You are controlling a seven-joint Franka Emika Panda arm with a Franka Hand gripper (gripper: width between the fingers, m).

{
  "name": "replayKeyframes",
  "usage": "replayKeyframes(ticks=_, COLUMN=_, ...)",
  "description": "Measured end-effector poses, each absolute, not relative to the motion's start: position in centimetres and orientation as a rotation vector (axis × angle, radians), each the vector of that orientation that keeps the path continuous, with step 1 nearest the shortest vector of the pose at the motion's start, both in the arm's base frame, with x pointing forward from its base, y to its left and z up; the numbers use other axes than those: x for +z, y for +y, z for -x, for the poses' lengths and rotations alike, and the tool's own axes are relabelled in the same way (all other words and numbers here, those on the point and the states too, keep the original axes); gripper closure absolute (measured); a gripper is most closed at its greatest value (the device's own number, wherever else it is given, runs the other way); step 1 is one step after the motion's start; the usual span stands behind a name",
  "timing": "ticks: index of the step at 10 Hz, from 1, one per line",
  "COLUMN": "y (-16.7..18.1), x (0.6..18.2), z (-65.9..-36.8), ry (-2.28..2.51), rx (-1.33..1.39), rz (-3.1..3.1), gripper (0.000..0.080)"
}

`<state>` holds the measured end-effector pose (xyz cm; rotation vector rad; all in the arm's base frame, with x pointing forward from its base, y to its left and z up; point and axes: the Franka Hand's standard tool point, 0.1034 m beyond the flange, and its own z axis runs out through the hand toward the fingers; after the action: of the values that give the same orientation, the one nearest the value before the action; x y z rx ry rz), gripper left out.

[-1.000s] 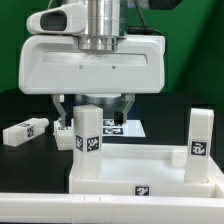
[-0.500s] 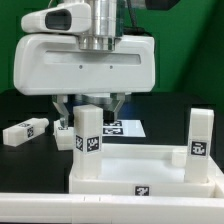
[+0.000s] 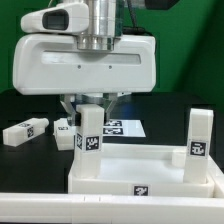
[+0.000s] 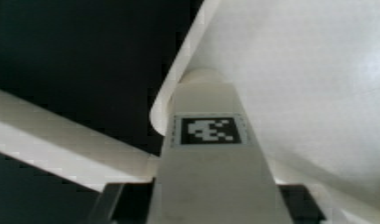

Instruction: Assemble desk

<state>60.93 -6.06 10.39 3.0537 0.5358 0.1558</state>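
Two fingers [image 3: 68,104] clamp edges of leg [image 3: 88,135]

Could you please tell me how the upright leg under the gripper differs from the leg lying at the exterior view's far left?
The upright leg stands on end at a corner of the tabletop; the lying leg rests on its side on the black table, apart from it. The gripper straddles the upright leg's top; the lying leg is untouched. Both are white blocks with black-and-white tags.
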Motion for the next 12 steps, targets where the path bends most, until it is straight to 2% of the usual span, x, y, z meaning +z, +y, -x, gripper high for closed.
replayKeyframes(ticks=6, y=-5.8, x=10.3, z=-60.9, ry=-0.448, rx=0.172, rz=-3.110, gripper=0.0509)
replayKeyframes(ticks=12, y=-7.7, x=10.4, z=-60.4, ry=-0.904, rx=0.159, rz=-2.998, gripper=0.0508)
